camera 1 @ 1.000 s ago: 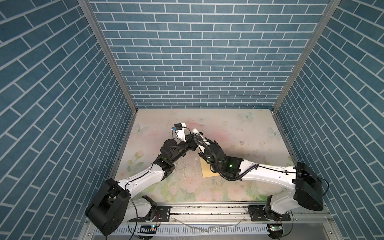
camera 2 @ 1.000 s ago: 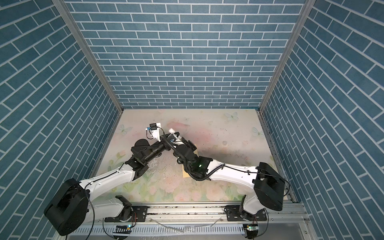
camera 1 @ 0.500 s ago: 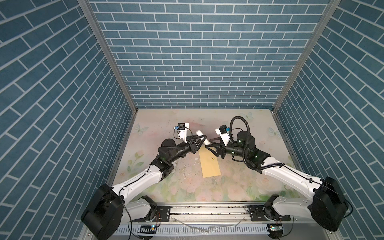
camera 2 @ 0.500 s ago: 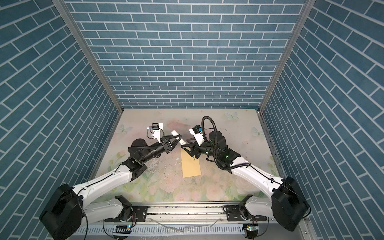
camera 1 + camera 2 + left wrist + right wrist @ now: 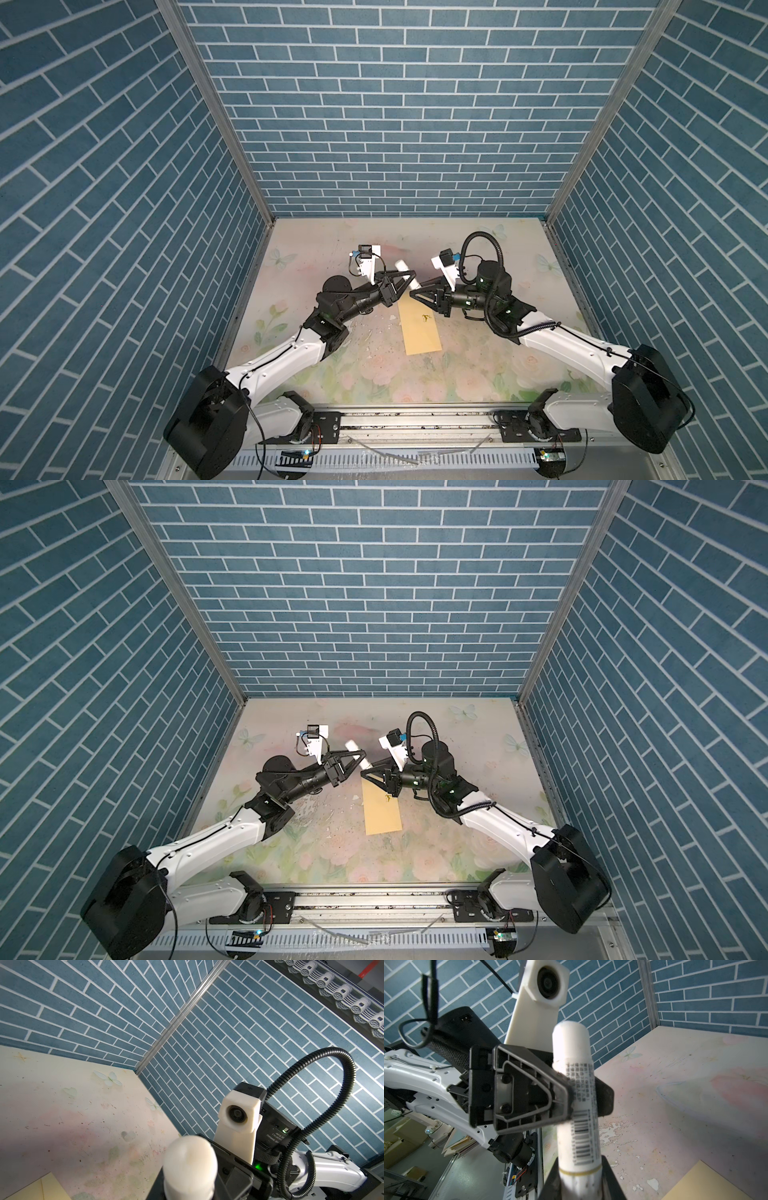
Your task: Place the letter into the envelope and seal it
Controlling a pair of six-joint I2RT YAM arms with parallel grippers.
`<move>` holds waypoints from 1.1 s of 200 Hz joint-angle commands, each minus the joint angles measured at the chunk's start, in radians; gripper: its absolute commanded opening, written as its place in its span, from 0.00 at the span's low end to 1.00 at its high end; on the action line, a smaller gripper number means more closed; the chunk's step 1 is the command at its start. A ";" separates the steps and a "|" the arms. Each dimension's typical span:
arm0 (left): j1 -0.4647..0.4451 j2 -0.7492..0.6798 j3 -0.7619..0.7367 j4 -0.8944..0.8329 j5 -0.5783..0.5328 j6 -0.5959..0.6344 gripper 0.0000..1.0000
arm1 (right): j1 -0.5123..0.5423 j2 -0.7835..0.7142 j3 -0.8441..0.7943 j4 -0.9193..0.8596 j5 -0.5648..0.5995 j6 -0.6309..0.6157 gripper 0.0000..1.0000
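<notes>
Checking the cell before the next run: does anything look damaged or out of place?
The table print is chipped and flaking left of the envelope, which lies slightly askew. Left gripper and right gripper both clamp one glue stick.

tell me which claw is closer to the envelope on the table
Right. The right claw hangs over the envelope's far edge, close by its dark mark; the left claw sits beyond that edge, farther off.
</notes>
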 commanded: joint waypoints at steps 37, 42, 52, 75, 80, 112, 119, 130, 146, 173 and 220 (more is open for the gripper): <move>0.002 0.010 0.018 -0.008 -0.006 0.035 0.00 | -0.004 -0.002 0.004 0.022 0.067 0.044 0.00; 0.002 0.010 0.018 -0.015 -0.009 0.040 0.00 | -0.004 -0.007 0.005 0.011 0.097 0.041 0.00; 0.002 0.009 0.018 -0.031 -0.018 0.050 0.00 | -0.001 -0.014 0.009 -0.022 0.176 0.032 0.00; 0.000 0.015 0.015 -0.051 -0.036 0.066 0.00 | 0.045 -0.035 0.053 -0.184 0.459 -0.045 0.00; -0.001 0.018 0.016 -0.055 -0.040 0.067 0.00 | 0.074 -0.038 0.071 -0.235 0.555 -0.081 0.00; -0.004 0.044 0.016 -0.056 -0.051 0.067 0.00 | 0.294 0.041 0.229 -0.441 1.243 -0.318 0.00; -0.005 0.050 0.016 -0.051 -0.052 0.064 0.00 | 0.325 0.073 0.259 -0.449 1.353 -0.351 0.00; -0.005 0.059 0.018 -0.042 -0.051 0.061 0.00 | 0.372 0.125 0.291 -0.433 1.520 -0.411 0.00; -0.008 0.068 0.018 -0.032 -0.053 0.055 0.00 | 0.417 0.202 0.326 -0.384 1.697 -0.506 0.00; -0.008 0.074 0.016 -0.032 -0.054 0.054 0.00 | 0.454 0.289 0.357 -0.297 1.841 -0.640 0.00; -0.009 0.065 0.014 -0.032 -0.054 0.055 0.00 | 0.432 0.174 0.289 -0.351 1.520 -0.504 0.05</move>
